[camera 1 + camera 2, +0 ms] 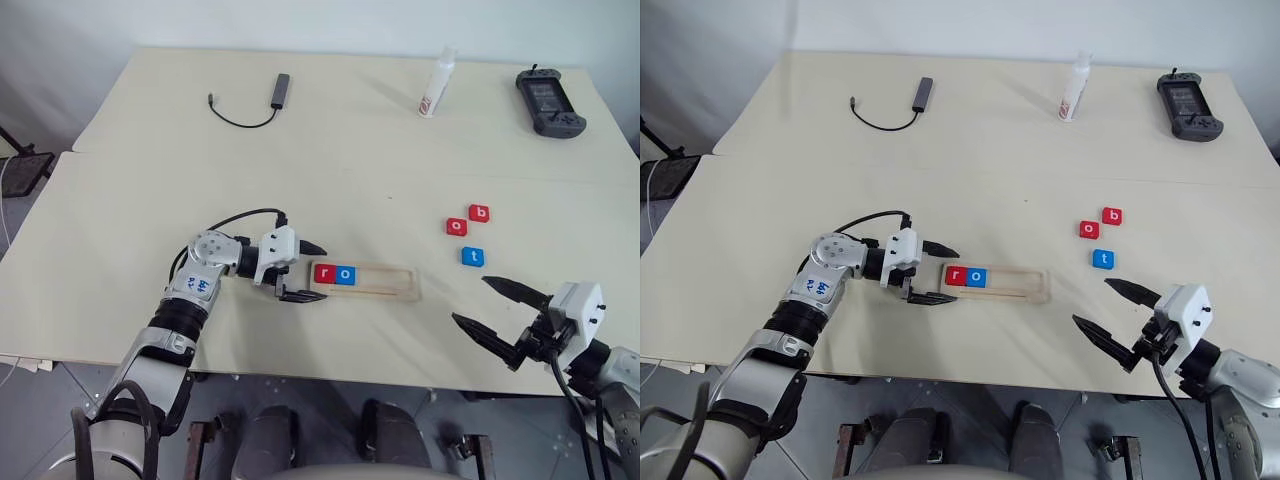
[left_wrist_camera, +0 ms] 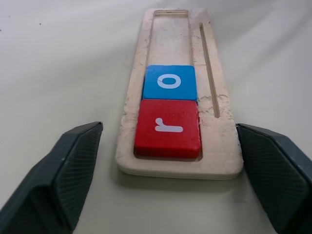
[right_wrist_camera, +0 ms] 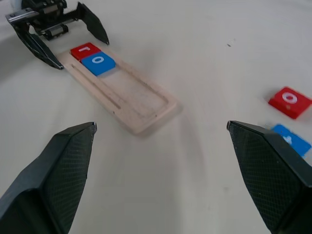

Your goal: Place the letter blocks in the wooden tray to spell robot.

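Wooden tray (image 1: 365, 280) near table's front edge — red r (image 1: 323, 272) and blue o (image 1: 345, 274) seated at its left end. Left gripper (image 1: 303, 271) spread wide at that end, empty. Right gripper (image 1: 497, 313) wide apart, empty — red o (image 1: 456, 226), red b (image 1: 480, 213), blue t (image 1: 472, 257) loose beyond it.

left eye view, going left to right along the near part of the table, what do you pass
left gripper → red r block → blue o block → bare part of the wooden tray → red o block → blue t block → right gripper
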